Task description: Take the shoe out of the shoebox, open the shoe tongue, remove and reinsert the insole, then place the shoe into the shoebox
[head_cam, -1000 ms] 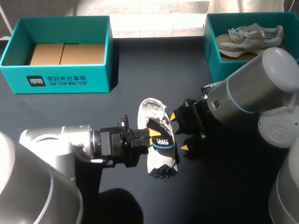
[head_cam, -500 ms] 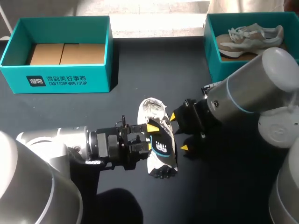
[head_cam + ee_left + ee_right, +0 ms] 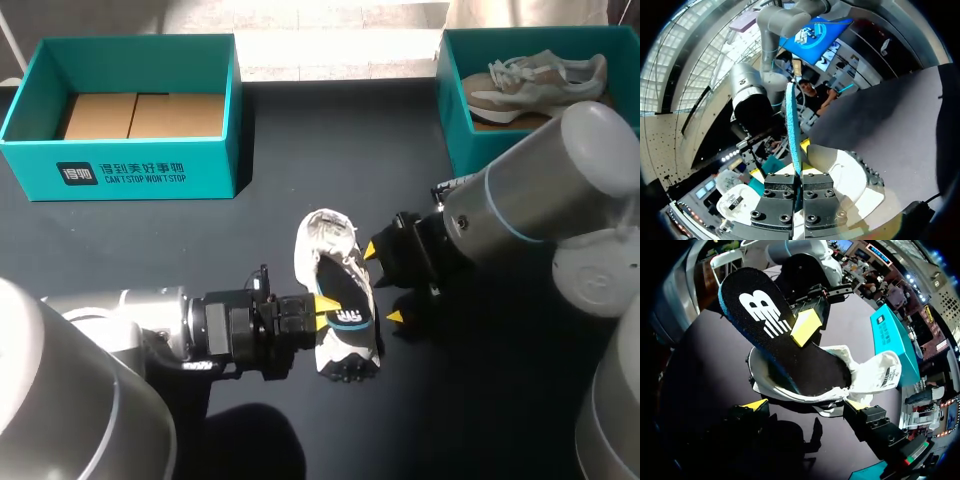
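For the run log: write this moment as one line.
left gripper: shut on insole, partly in shoe | right gripper: open beside shoe

shoe (image 3: 342, 345) mid-table | left gripper (image 3: 325, 304) left of it, right gripper (image 3: 384, 283) right | insole (image 3: 345, 290) in shoe

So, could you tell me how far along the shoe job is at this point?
Done: the shoe is out on the table, its tongue flipped open. In hand: my left hand grips the insole, front end inside the shoe, heel end raised; my right hand is beside the shoe. Left: seating the insole, then returning the shoe to a shoebox.
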Controlling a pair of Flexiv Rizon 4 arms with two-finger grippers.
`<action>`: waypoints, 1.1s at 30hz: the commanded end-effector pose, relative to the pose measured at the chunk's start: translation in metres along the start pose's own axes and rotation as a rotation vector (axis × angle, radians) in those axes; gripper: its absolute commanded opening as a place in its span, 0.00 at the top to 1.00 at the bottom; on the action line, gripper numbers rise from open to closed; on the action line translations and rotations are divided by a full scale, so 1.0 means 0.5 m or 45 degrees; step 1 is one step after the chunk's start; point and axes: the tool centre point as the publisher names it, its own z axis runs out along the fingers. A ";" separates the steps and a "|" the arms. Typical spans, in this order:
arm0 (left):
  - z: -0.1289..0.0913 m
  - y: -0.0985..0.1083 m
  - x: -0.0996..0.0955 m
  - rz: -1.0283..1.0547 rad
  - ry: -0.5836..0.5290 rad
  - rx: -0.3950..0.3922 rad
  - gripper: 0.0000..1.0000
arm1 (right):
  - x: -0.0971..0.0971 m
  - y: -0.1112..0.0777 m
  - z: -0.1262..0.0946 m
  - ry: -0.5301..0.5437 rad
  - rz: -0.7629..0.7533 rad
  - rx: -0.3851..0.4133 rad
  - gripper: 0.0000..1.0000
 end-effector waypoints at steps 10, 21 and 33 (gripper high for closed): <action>0.000 0.067 -0.019 0.021 -0.038 -0.066 1.00 | 0.003 0.000 0.000 -0.003 0.000 -0.001 0.00; -0.007 0.033 -0.022 0.041 -0.039 -0.061 0.62 | 0.003 0.000 0.000 -0.003 0.000 -0.001 0.00; 0.011 -0.014 -0.017 0.071 -0.024 0.001 0.91 | 0.003 0.000 0.000 -0.003 0.000 -0.001 0.00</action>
